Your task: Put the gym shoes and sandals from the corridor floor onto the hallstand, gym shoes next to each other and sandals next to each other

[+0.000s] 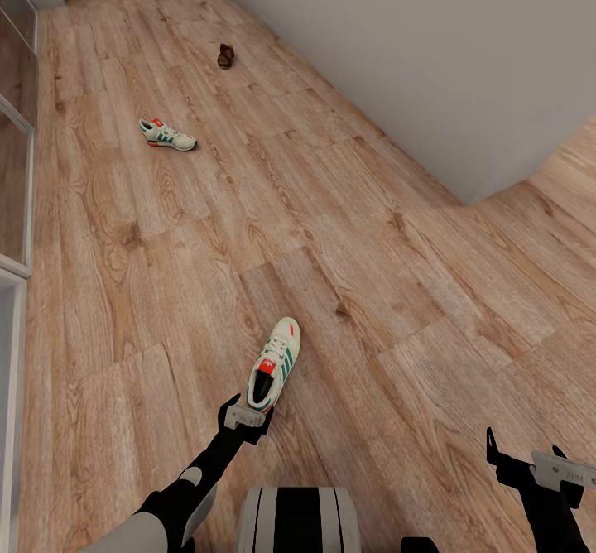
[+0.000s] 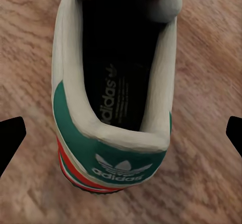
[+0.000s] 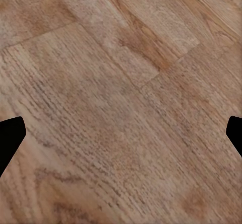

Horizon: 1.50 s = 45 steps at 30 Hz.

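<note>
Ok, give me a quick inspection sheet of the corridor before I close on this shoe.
Surface: wood-plank corridor floor, bare around the shoes.
Job's things: near gym shoe on the floor, heel toward the robot; far gym shoe lying further up the corridor; one sandal beyond it.
Clutter: nothing seen.
Grippers: left gripper open, at the near shoe's heel, fingers either side in the left wrist view; right gripper open over bare floor.
Cables: nothing seen.
Surroundings: grey wall on the right, glass panels on the left.

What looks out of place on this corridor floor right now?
Footwear lies scattered: one cream-white green-striped sneaker at the open left end effector, its mate far up the wood-plank floor, a dark brown sandal farther still. Nothing appears damaged.
</note>
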Available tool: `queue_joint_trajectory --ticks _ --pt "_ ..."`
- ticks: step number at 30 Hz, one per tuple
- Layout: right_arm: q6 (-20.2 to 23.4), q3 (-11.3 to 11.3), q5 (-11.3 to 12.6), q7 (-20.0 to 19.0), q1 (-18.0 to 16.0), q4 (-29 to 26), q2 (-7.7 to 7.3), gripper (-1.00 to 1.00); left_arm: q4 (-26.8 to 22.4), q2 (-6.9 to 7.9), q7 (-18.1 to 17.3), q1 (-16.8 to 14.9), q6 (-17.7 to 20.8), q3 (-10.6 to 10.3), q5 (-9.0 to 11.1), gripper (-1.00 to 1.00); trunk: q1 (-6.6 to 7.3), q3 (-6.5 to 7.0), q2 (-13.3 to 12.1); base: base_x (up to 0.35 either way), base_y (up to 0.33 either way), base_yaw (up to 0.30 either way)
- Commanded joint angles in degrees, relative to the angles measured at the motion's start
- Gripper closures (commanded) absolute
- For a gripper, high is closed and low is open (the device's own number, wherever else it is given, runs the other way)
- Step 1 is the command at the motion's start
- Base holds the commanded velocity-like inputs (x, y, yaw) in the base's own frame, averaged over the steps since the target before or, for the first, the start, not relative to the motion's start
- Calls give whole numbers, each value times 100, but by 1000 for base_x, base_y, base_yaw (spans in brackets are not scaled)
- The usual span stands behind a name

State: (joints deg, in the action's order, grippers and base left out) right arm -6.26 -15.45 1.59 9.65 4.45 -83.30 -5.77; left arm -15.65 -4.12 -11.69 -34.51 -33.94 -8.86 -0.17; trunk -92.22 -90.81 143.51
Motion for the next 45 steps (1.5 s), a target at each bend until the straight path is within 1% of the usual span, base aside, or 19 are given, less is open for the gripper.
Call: queue_joint_trajectory --ticks 1,23,45 --pt "-16 6 17 19 3 -2 -3 -100 7 -1 -18 -4 -16 6 -1 -100 0 -2 1 0 0 0" --pt "-16 6 17 19 -1 -2 -3 -100 5 -9 -17 -4 -17 -8 -1 -100 0 -60 1 0 0 0" --pt "-16 6 17 19 -5 0 -3 -100 7 -10 -17 -4 -17 -18 -1 -100 0 -71 1 0 0 0"
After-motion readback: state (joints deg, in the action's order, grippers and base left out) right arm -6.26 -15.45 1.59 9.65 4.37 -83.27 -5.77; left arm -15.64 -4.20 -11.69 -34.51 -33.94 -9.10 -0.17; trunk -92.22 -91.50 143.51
